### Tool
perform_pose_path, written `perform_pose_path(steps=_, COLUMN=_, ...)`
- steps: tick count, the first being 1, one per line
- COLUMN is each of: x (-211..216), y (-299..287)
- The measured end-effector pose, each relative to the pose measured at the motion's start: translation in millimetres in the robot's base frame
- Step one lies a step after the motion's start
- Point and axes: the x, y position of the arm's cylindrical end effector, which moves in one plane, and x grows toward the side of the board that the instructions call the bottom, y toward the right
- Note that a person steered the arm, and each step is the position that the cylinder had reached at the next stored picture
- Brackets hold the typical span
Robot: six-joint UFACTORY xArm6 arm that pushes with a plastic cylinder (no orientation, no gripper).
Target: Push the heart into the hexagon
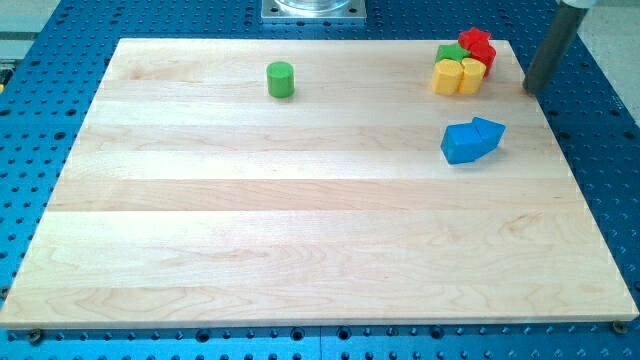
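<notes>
The counter (pixel 300 230) is a pale wooden board lying on a blue perforated base (pixel 610 180).

**Rod.** The dark rod enters from the view's top right and slants down. My tip (pixel 531 90) sits just past the board's right edge, at the view's upper right. It is to the right of the block cluster and apart from it, touching no block. There are no jaws on this arm: the rod ends plain and holds nothing.

**Cluster, view's top right corner of the board.**
- Two red blocks: the rearmost star-like in outline, at the cluster's top right.
- Green block (pixel 449 52): small, to the left of the red blocks, its shape unclear.
- Yellow hexagon (pixel 447 77): front left of the cluster, in contact with its neighbour.
- Yellow heart (pixel 472 74): directly right of the hexagon and touching it, just below the red blocks.

The five blocks stand tightly together; exact outlines of the yellow pair are hard to confirm at this scale.

**Other blocks.**
- Two blue blocks (pixel 472 140): pressed together below the cluster, well apart from it, on the board's right side. Their shapes cannot be determined.
- Green cylinder (pixel 281 79): upright, alone, near the board's top edge, left of centre.

A grey metal mount (pixel 313 10) shows at the view's top centre.
</notes>
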Motion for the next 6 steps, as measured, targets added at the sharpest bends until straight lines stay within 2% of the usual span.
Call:
perform_pose_path(steps=3, x=0.0, y=-73.3)
perform_pose_path(steps=5, x=-5.9, y=-82.5)
perform_pose_path(steps=6, x=-28.1, y=-83.8)
